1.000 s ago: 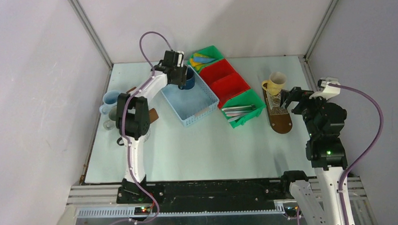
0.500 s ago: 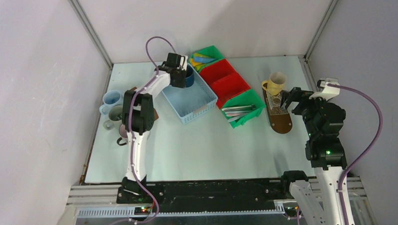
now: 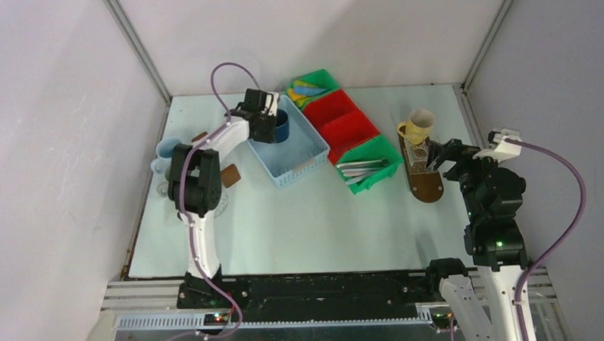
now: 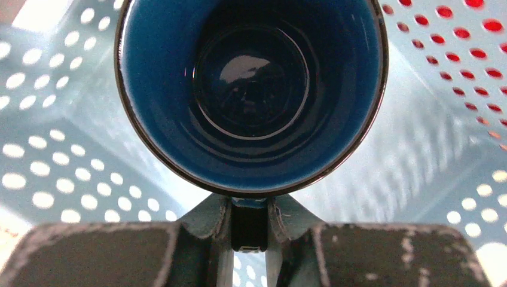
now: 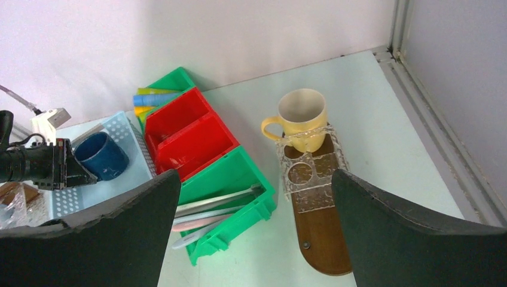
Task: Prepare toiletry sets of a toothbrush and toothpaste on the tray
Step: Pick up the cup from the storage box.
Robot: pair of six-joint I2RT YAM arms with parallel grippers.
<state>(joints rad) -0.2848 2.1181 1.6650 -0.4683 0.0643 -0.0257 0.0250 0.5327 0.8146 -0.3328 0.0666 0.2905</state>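
My left gripper [image 3: 269, 120] is shut on the handle of the dark blue mug [image 3: 282, 126], which is over the far end of the light blue basket [image 3: 298, 159]. In the left wrist view the mug's empty mouth [image 4: 251, 89] faces the camera, and the fingers [image 4: 249, 206] pinch the handle below it. The cream mug [image 3: 419, 125] stands empty at the far end of the dark brown tray [image 3: 427, 185]. My right gripper [image 3: 435, 157] is open and empty beside the tray's right edge. Its wrist view shows the tray [image 5: 323, 239], the cream mug [image 5: 302, 116] and the blue mug [image 5: 101, 156].
Toothbrushes [image 3: 363, 168] lie in the near green bin. Coloured tubes [image 3: 307, 87] lie in the far green bin. Two red bins [image 3: 343, 120] sit between them. A pale blue mug [image 3: 165, 150] stands at the left edge, with others hidden by the left arm. A clear perforated sheet [image 5: 308, 176] lies on the tray.
My left gripper has shifted a little nearer with the blue mug, and its elbow has swung left. The right arm has drawn back slightly, still open.
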